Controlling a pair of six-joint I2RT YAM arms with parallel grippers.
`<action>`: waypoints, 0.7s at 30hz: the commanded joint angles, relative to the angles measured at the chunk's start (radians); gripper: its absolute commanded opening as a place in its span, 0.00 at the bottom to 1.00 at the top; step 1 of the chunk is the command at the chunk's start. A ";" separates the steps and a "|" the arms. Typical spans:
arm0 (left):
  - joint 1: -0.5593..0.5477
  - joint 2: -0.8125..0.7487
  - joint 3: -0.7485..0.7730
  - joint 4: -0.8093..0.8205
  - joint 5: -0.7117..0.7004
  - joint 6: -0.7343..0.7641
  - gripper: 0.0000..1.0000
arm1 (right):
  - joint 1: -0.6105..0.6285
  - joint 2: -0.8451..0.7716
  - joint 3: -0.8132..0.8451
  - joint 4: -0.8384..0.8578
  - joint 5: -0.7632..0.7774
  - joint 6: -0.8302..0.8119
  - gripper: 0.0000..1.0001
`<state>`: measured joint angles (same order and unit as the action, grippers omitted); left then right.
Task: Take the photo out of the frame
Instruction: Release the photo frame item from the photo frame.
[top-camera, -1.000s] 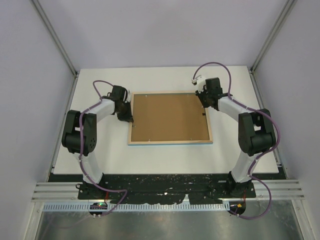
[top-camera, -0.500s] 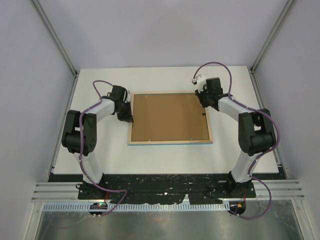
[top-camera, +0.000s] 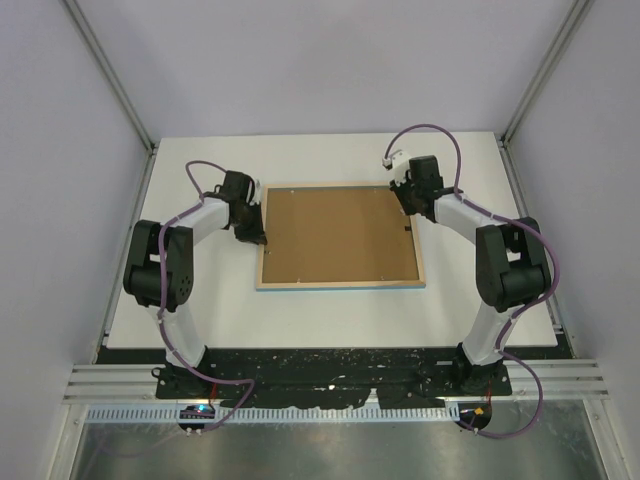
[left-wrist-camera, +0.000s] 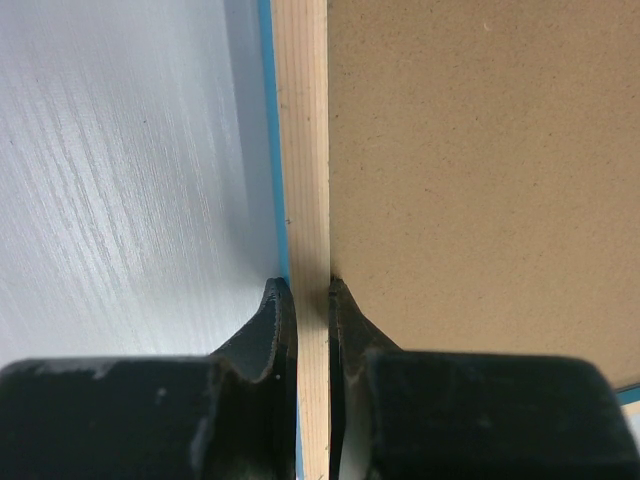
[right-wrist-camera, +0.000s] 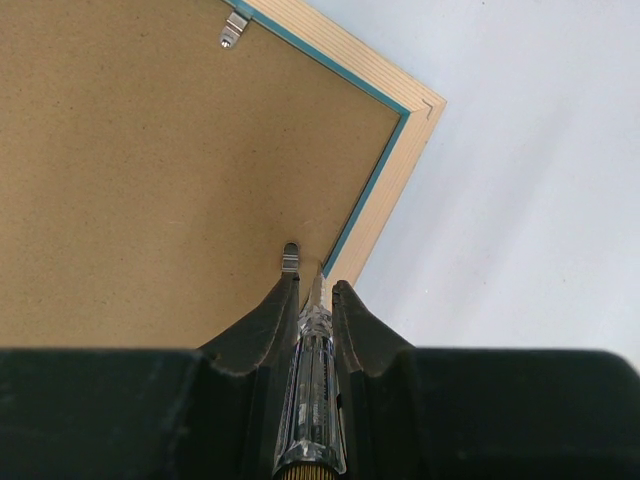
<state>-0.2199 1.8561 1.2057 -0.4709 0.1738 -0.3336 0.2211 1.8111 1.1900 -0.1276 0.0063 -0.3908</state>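
Note:
The frame (top-camera: 340, 284) lies face down on the white table, its light wood back up and a brown backing board (top-camera: 338, 234) filling it. The photo is hidden under the board. My left gripper (top-camera: 258, 238) is shut on the frame's left rail (left-wrist-camera: 303, 180), one finger outside, one on the board side. My right gripper (top-camera: 409, 218) is shut on a clear-handled screwdriver (right-wrist-camera: 312, 390). Its tip (right-wrist-camera: 318, 288) rests by a metal retaining tab (right-wrist-camera: 290, 257) near the frame's right rail (right-wrist-camera: 385, 200). Another tab (right-wrist-camera: 233, 30) sits on the far rail.
The white table (top-camera: 200, 310) is bounded by grey enclosure walls and metal posts at left and right. Both arm bases stand on the black strip at the near edge (top-camera: 330, 365). A thin blue edge of the frame shows beside the left rail (left-wrist-camera: 268, 150).
The right gripper has shifted slightly toward the far edge along the frame's right rail. The left gripper and the frame have not moved.

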 joint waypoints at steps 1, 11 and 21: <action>0.004 0.009 0.029 0.008 0.044 0.024 0.00 | 0.001 -0.071 0.040 0.006 0.020 -0.028 0.08; 0.002 0.018 0.038 -0.002 0.047 0.022 0.00 | 0.009 0.026 0.269 -0.089 -0.149 0.013 0.08; 0.004 0.028 0.049 -0.012 0.046 0.022 0.00 | 0.073 0.228 0.526 -0.170 -0.181 0.017 0.08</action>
<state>-0.2180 1.8690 1.2247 -0.4892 0.1783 -0.3328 0.2626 1.9854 1.6245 -0.2436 -0.1413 -0.3862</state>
